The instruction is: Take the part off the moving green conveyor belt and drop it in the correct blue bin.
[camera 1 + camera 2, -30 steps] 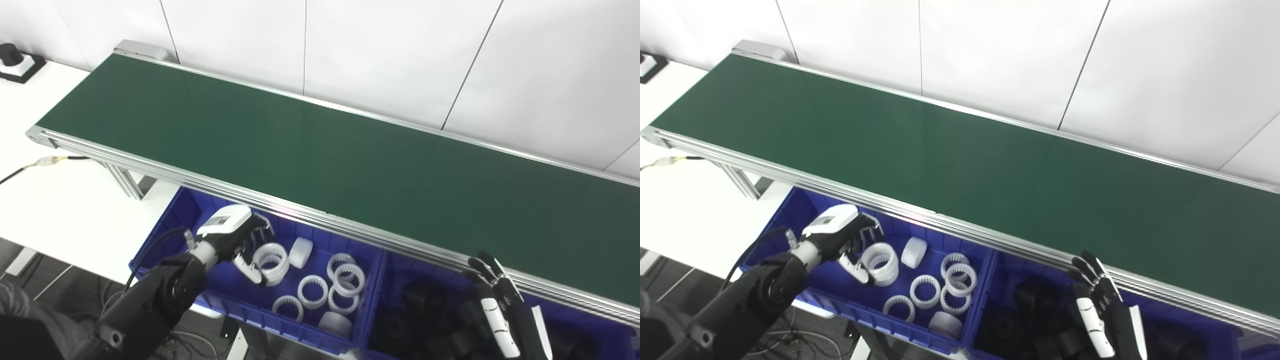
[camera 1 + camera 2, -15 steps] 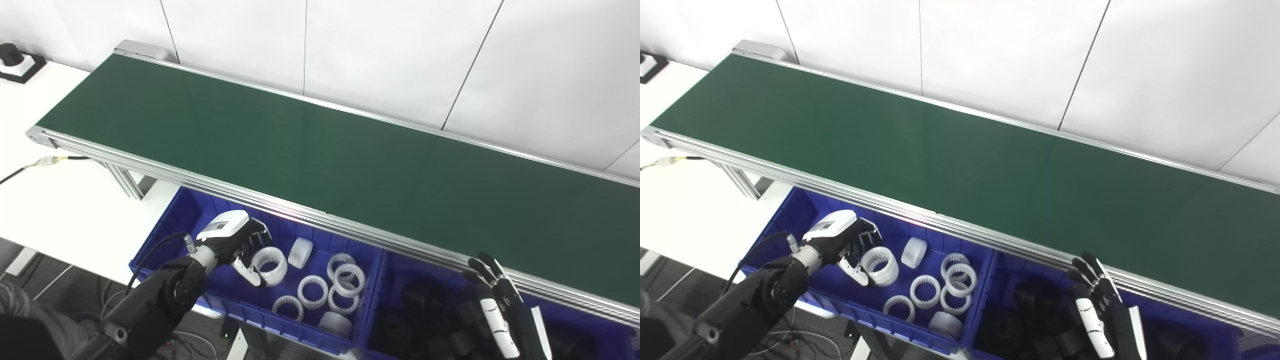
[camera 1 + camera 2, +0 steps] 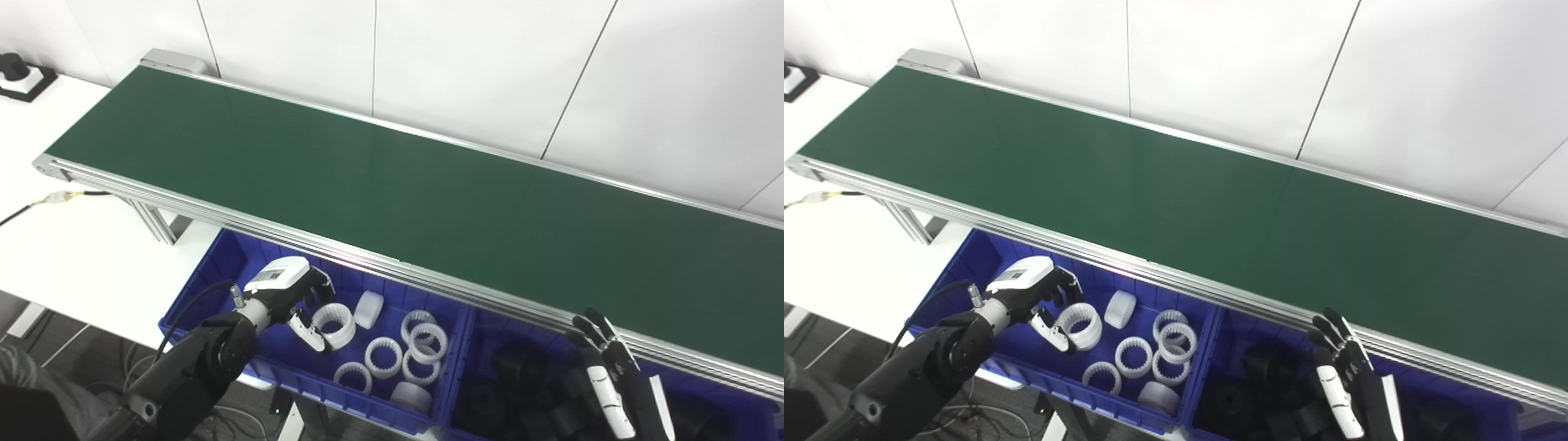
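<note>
The green conveyor belt [image 3: 392, 177] carries no part in view. My left hand [image 3: 288, 291] hangs inside the left blue bin [image 3: 208, 278]. Its fingers are spread apart from the thumb. A white toothed ring [image 3: 335, 318] lies in the bin right beside the thumb, and the fingers stand clear of its top. Several more white rings [image 3: 383, 354] lie to its right. My right hand [image 3: 615, 376] is open with straight fingers, low at the bottom right, over the right blue bin [image 3: 484, 334] of black parts [image 3: 520, 367].
The belt's silver front rail [image 3: 429, 278] runs just above both bins. A white table [image 3: 73, 245] lies to the left with a cable [image 3: 55, 199] on it. A black and white device [image 3: 15, 73] stands at the far left corner.
My left hand has sunk slightly into the bin and its fingers have lifted off the white ring, which now rests on the bin floor. The right hand has stayed still.
</note>
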Robot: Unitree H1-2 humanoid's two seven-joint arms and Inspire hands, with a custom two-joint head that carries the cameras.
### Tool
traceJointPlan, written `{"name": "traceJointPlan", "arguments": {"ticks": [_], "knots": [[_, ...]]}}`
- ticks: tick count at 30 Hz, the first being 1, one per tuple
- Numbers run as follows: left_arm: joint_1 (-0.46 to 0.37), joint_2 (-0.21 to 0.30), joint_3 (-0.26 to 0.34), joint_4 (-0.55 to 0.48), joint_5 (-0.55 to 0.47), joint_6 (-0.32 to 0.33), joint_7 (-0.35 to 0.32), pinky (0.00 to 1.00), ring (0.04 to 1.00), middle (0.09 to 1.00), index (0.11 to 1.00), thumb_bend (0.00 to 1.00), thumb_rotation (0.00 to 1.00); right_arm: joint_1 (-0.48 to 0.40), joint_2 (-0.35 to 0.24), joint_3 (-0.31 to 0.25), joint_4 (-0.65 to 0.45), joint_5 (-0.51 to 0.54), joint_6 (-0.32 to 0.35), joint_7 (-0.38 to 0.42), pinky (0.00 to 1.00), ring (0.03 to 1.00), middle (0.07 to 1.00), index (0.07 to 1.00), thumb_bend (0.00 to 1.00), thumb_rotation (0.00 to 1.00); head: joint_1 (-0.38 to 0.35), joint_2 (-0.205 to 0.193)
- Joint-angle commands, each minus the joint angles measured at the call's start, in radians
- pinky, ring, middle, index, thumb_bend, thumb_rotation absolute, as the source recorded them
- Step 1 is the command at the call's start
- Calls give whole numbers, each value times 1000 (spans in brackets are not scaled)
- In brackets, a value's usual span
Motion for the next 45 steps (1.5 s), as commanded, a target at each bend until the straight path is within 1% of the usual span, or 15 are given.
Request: {"name": "traceJointPlan", "arguments": {"ticks": [1, 7, 12, 14, 15, 17, 18, 22, 26, 29, 32, 35, 38, 41, 45], "knots": [[-13, 29, 10, -39, 3, 14, 0, 789, 909, 938, 916, 917, 229, -12, 4, -1, -20, 4, -21, 2, 758, 819, 856, 896, 517, 698, 1, 1], [-11, 38, 11, -78, 1, 48, -41, 848, 920, 939, 932, 942, 263, -14, 5, -2, -11, 8, -23, 5, 762, 822, 858, 895, 514, 696, 2, -5], [-8, 56, 2, -190, 19, 139, -138, 844, 876, 883, 867, 918, 238, -13, 7, 0, -11, 5, -28, 4, 758, 818, 856, 894, 510, 693, -4, -11], [-4, 58, 8, -237, 5, 159, -169, 817, 835, 843, 823, 867, 250, -13, 7, 1, -14, 0, -25, 1, 755, 816, 854, 892, 512, 701, -5, -12], [-2, 58, 14, -256, -7, 162, -179, 770, 788, 803, 789, 832, 243, -12, 8, 1, -15, -2, -24, 1, 755, 815, 854, 893, 511, 702, -5, -12], [1, 57, 19, -272, -18, 166, -188, 743, 761, 782, 770, 813, 239, -13, 8, 2, -15, -4, -23, 0, 754, 814, 853, 893, 511, 701, -6, -12], [5, 62, 26, -310, -41, 164, -205, 653, 703, 736, 737, 769, 236, -13, 9, 1, -11, -4, -25, -1, 755, 814, 853, 893, 512, 700, -8, -15], [16, 68, 55, -432, -126, 154, -247, 523, 607, 663, 676, 708, 190, -14, 12, 1, -5, -3, -29, 0, 756, 814, 852, 893, 503, 691, -12, -19], [14, 54, 68, -522, -185, 185, -282, 500, 584, 646, 643, 683, 162, -13, 16, 3, -3, -5, -34, 1, 755, 813, 851, 892, 505, 693, -32, -26], [18, 23, 87, -561, -303, 147, -276, 514, 593, 652, 630, 684, 188, -14, 18, 6, 7, -12, -45, 0, 748, 809, 847, 888, 505, 701, -60, -33], [27, -5, 97, -548, -374, 100, -247, 574, 648, 682, 642, 716, 336, -13, 21, 8, 11, -15, -50, -1, 740, 806, 847, 886, 510, 706, -69, -35], [33, -71, 106, -501, -470, 45, -211, 603, 671, 701, 670, 738, 444, -13, 23, 13, 23, -28, -65, -4, 738, 809, 852, 891, 499, 716, -118, -45], [37, -106, 105, -461, -517, -4, -187, 606, 685, 729, 708, 741, 557, -10, 27, 16, 20, -39, -58, -10, 731, 805, 849, 890, 511, 721, -129, -46], [44, -196, 100, -344, -561, -102, -133, 631, 702, 749, 743, 781, 604, -7, 34, 23, 25, -45, -66, -11, 734, 810, 854, 892, 510, 721, -193, -50], [32, -267, 83, -197, -604, -213, -102, 675, 751, 803, 813, 823, 690, -4, 46, 29, 33, -65, -77, -24, 732, 805, 850, 888, 525, 724, -234, -55]]}}
